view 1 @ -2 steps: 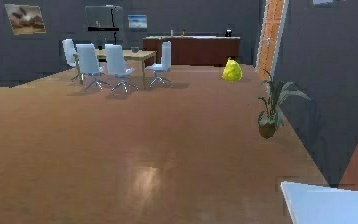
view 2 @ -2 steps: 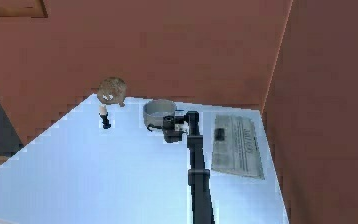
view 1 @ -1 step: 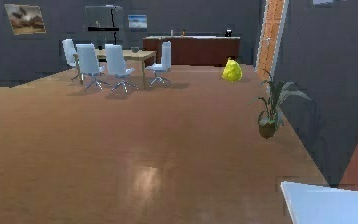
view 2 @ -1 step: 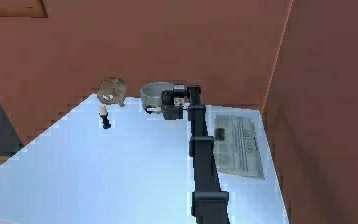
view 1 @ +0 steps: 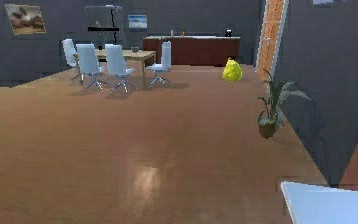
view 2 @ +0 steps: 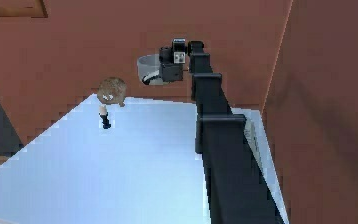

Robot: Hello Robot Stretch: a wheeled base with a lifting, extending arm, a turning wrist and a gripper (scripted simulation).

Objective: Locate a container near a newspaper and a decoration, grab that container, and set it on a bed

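The dark square bar of the arm point(view 2: 227, 150) rises from the arm side view's bottom edge, jointed and boxy. At its far end the gripper point(view 2: 159, 64) holds a grey-white bowl-shaped container point(view 2: 146, 75), which hangs clear of every surface against the matte red-brown wall point(view 2: 77, 50). Whether the fingers are spread or drawn in cannot be told.

Just below and left of the container stands a small figure with a brown rounded top on a dark base point(view 2: 108, 97), near the far edge of a pale blue-white flat surface point(view 2: 97, 170). That surface runs back to the wall.

In the forward view a glossy brown wooden floor point(view 1: 137, 140) lies wide and bare. A pale corner point(view 1: 327, 205) cuts in at the bottom right. A potted plant with long green leaves point(view 1: 272, 105) stands by the grey wall point(view 1: 327, 80). Beyond it sits a yellow rounded object point(view 1: 231, 69). Farther off are a wooden table point(view 1: 137, 57) ringed by pale chairs point(view 1: 91, 65), and a long brown sideboard point(view 1: 197, 50).
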